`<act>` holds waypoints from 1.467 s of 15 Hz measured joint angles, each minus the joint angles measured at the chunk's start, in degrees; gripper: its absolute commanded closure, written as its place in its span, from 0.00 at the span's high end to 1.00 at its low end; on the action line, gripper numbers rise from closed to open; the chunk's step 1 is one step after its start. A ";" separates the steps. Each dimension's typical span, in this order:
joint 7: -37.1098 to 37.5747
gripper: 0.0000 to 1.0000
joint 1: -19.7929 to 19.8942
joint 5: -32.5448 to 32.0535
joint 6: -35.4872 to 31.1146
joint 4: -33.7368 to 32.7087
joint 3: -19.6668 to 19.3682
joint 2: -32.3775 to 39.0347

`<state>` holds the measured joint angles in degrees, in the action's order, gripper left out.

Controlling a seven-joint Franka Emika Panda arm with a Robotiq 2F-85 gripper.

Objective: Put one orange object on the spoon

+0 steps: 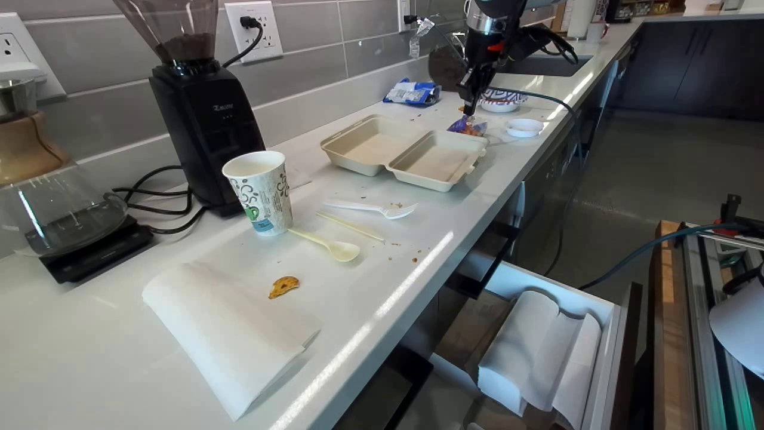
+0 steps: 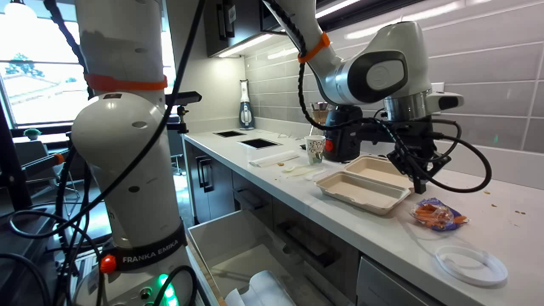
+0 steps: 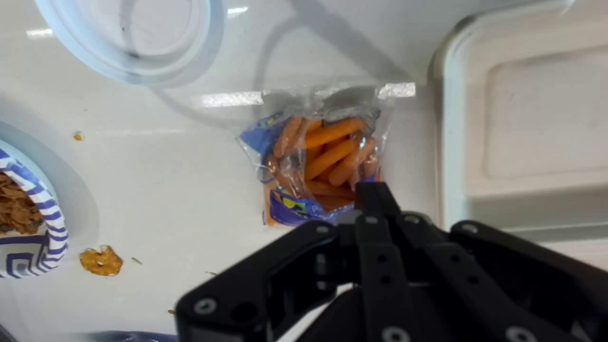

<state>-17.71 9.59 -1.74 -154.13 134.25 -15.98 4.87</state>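
One of the little carrots (image 3: 331, 159) was most likely the orange thing to pick. They lay in a crinkly bag (image 3: 304, 209) on the tabletop (image 1: 358, 304), just beside the food box (image 1: 439, 156) but not touching it. The bag looked ripped on top, maybe so a carrot could be plucked from above. The pincer (image 2: 420, 188) hung over the bag's food-box side, pointing down, perhaps to dip in. Its two tips were squeezed together with nothing seen between them, so they would need to spread before grabbing. The spoon (image 1: 342, 251) lay well apart, across the food box from the bag, with no carrot on it yet.

The black band (image 2: 148, 253) of the robot arm (image 2: 144, 206) said FRANKA EMIKA. The grinder (image 1: 206, 128), on the spoon's side of the food box, had a small white word like "Encore", but I was not sure. The bag's writing was too tiny to read.
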 measured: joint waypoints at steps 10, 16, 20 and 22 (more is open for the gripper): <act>-4.12 0.00 8.54 -1.65 -0.17 7.94 -3.62 -5.57; -12.17 0.00 6.34 8.44 -3.37 8.65 -1.92 -7.54; -16.74 0.00 4.11 14.78 -3.54 8.14 -0.72 -7.39; -19.24 0.00 4.13 16.78 -3.67 8.24 -0.93 -7.30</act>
<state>-36.95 13.72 15.04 -157.81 142.50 -16.91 -2.43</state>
